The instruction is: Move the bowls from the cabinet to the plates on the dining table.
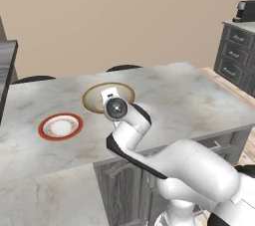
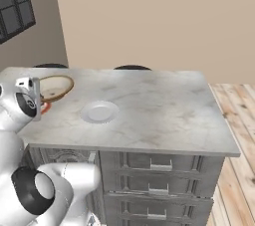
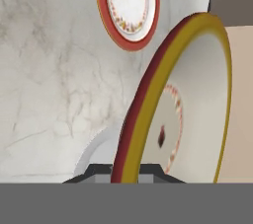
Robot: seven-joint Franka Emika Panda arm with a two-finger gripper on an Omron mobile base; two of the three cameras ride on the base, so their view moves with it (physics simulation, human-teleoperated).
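Observation:
My gripper (image 3: 126,171) is shut on the golden-brown rim of a tan bowl (image 3: 170,109), which I see edge-on and tilted. The bowl (image 1: 94,98) hangs over the dining table (image 1: 174,95), just beyond my hand. The red-rimmed plate (image 1: 61,126) lies to its left on the marble. In the right base view the bowl (image 2: 56,86) is at the table's far left, with the plain pale plate (image 2: 100,112) to its right and the table (image 2: 159,105) spreading beyond. The hand view has the red-rimmed plate (image 3: 128,6) ahead and a pale plate edge (image 3: 99,151) under the bowl.
Two dark chair backs (image 1: 123,67) (image 1: 35,78) stand behind the table. Low grey drawer units (image 1: 236,56) with a black coffee machine (image 1: 245,11) line the right wall. Wooden floor (image 2: 239,120) lies right of the table. A dark counter edge (image 1: 6,70) is at far left.

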